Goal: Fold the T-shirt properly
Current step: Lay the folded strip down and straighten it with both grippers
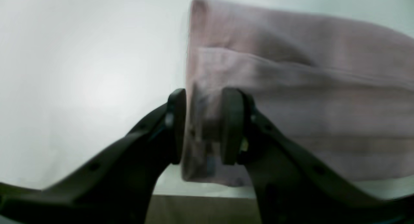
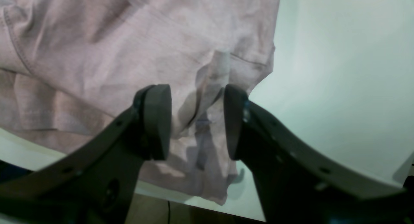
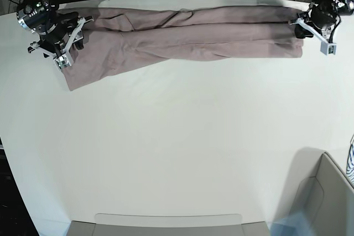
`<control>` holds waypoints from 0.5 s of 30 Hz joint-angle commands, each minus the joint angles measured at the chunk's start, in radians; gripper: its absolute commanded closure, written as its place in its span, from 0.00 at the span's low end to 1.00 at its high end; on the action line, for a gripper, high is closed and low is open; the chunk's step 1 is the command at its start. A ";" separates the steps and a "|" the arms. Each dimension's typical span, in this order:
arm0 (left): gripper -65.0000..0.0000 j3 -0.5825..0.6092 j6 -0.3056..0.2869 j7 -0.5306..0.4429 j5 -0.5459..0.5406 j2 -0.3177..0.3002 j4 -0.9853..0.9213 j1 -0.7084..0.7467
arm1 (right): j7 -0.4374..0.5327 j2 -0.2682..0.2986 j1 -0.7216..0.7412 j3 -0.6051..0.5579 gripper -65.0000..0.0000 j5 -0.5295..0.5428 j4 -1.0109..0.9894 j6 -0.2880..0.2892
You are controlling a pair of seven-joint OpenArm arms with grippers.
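While both grippers' fingers (image 2: pixel 158 120) stand apart, the T-shirt (image 3: pixel 188 34) lies stretched between them.

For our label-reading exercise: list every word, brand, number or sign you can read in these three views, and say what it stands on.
None can be read.
T-shirt: plain fabric, no print or label showing in any view.
Left end effector and right end effector: dark, unmarked pads.
Table: blank white surface.
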 commanded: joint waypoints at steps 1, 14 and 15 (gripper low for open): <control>0.70 -0.008 -0.006 -0.020 -0.012 -0.021 -0.009 -0.024 | 0.010 0.014 0.002 0.005 0.59 0.004 0.011 0.012; 0.70 0.097 -0.013 -0.022 -0.030 -0.045 -0.121 -0.031 | 0.013 0.037 0.006 0.005 0.59 0.004 -0.023 0.012; 0.70 0.121 -0.013 -0.022 -0.030 -0.045 -0.137 -0.028 | 0.013 0.037 0.006 0.005 0.59 0.004 -0.023 0.012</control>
